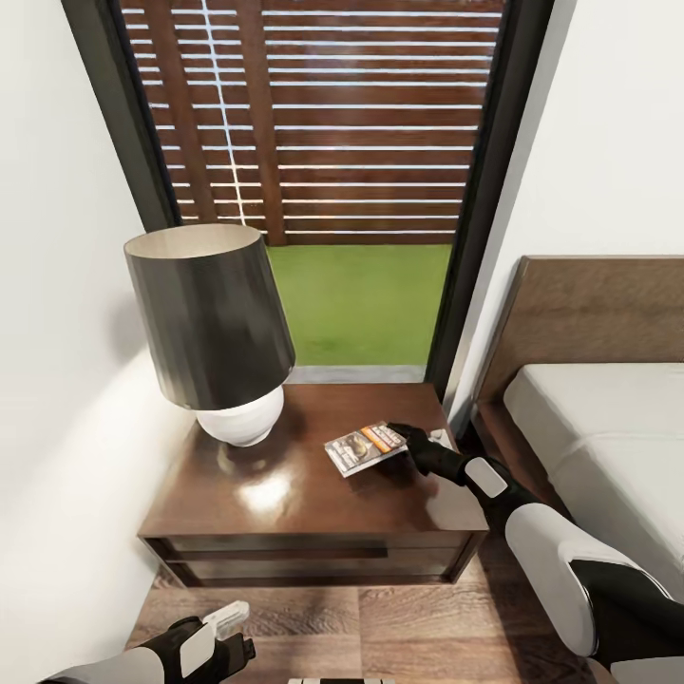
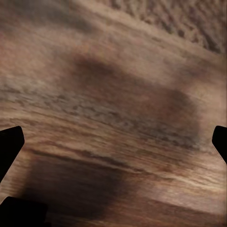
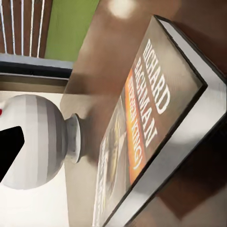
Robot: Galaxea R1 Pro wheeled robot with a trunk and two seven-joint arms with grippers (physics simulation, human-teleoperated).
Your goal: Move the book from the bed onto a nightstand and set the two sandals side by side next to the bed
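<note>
The book (image 1: 366, 448), a thin paperback with white lettering and an orange band, lies on the dark wood nightstand (image 1: 285, 503) to the right of the lamp. My right gripper (image 1: 407, 439) is at the book's right edge. In the right wrist view the book (image 3: 146, 118) sits close up between the jaws, and one black finger (image 3: 10, 149) stands far off at the side, so the gripper is open. My left gripper (image 1: 237, 635) hangs low over the wood floor (image 2: 113, 94), open and holding nothing. The bed (image 1: 608, 427) is at the right. The sandals are out of view.
A lamp with a dark shade (image 1: 204, 313) and white round base (image 3: 33, 142) takes up the nightstand's left half. Behind it a tall black-framed window (image 1: 323, 123) shows a slatted fence and grass. White walls close in on both sides. Plank floor (image 1: 427, 617) lies before the nightstand.
</note>
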